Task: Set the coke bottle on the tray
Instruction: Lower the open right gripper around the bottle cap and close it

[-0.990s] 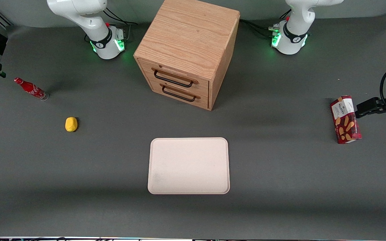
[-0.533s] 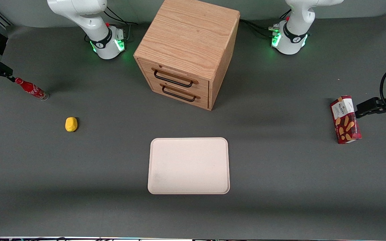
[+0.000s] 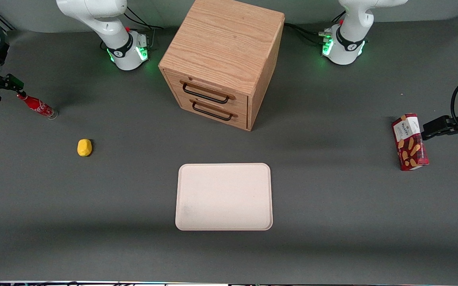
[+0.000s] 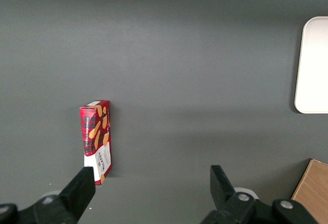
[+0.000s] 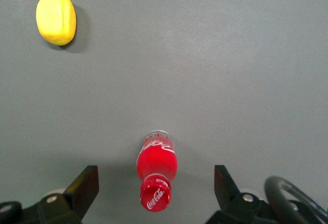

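The coke bottle (image 3: 37,105) is small, slim and red with white script. It stands on its clear base on the grey table, toward the working arm's end. My right gripper (image 3: 12,85) hovers just above its cap. In the right wrist view the coke bottle (image 5: 157,162) is seen from above, centred between the two dark fingers of my gripper (image 5: 155,180). The fingers are wide open and well apart from the bottle on both sides. The pale cream-pink tray (image 3: 224,196) lies flat near the table's front middle, nearer the front camera than the cabinet. Its edge also shows as the tray (image 4: 312,65) in the left wrist view.
A yellow lemon-like object (image 3: 84,147) lies nearer the front camera than the bottle and shows as the yellow object (image 5: 56,17) in the right wrist view. A wooden two-drawer cabinet (image 3: 223,59) stands mid-table. A red biscuit box (image 3: 410,142) lies toward the parked arm's end.
My right gripper has come in from the working arm's table edge to a spot over the bottle's cap. The bottle, tray and other objects have not moved.
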Controlling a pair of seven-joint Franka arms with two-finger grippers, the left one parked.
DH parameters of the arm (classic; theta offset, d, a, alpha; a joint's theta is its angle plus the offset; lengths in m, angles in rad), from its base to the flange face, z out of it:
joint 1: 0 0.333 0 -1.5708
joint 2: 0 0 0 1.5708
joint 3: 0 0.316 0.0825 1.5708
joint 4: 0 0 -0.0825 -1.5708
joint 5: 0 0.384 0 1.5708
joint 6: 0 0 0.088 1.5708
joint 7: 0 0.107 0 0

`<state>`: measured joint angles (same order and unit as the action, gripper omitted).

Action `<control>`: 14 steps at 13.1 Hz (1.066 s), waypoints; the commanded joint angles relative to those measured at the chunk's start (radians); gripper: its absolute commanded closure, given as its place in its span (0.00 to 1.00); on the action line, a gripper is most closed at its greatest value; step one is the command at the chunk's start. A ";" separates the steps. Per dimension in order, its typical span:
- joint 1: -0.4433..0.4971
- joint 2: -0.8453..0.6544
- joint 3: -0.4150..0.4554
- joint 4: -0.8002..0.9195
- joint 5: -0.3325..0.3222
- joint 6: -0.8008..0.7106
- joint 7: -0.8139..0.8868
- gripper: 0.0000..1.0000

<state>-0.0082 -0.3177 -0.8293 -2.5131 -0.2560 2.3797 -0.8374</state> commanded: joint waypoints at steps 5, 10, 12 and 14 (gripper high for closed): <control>0.002 0.045 -0.042 -0.047 -0.008 0.094 -0.057 0.00; 0.002 0.057 -0.044 -0.061 0.034 0.092 -0.091 0.00; 0.002 0.061 -0.048 -0.061 0.034 0.085 -0.092 0.00; 0.001 0.063 -0.050 -0.059 0.034 0.076 -0.094 0.03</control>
<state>-0.0080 -0.2606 -0.8692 -2.5708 -0.2486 2.4519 -0.8887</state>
